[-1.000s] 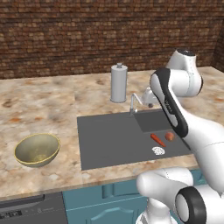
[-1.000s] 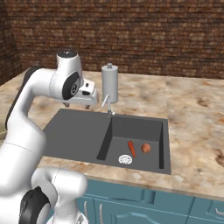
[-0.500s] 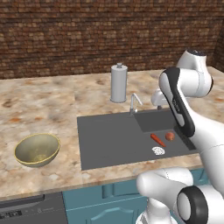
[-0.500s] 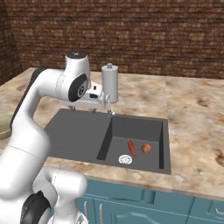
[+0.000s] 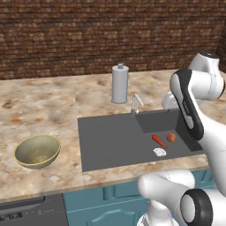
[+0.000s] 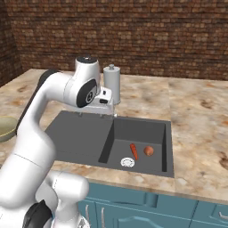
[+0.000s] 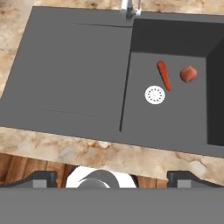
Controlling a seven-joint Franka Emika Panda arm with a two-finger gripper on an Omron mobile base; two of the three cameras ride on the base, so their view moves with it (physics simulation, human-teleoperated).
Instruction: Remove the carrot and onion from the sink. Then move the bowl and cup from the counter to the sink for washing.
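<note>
Your gripper hangs high over the sink with its jaws wide apart and nothing between them, while the carrot and onion lie near each other on the basin floor, just by the drain. Come down off-centre and you'll likely nudge the carrot or send the round onion rolling. The basin wall and faucet stand close enough to catch a finger, and the bowl waits on the counter.
</note>
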